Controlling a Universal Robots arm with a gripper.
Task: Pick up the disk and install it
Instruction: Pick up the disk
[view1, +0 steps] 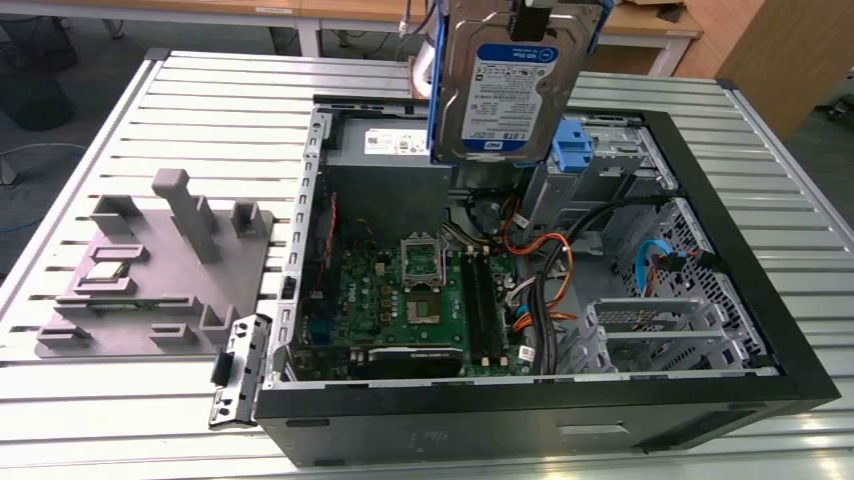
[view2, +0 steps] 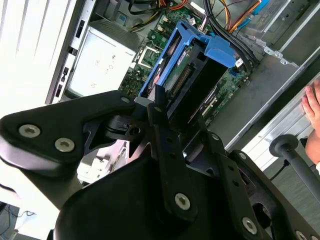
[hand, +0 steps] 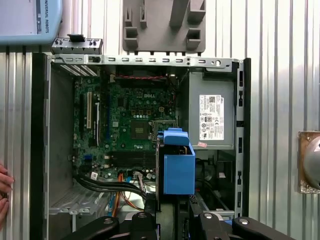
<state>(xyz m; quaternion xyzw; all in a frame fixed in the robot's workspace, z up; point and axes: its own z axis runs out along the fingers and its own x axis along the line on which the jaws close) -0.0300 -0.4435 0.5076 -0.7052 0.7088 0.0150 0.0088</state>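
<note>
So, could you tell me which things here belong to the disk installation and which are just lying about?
Job: the disk, clamped in the gripper; the open computer case beneath it.
Lying about: the grey fixture plate; the black strip beside the case; a person's hand.

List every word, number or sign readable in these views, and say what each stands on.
The disk, blue-and-white label: lines of print, too small to read.
The power supply, white sticker: print and marks, too small to read.
</note>
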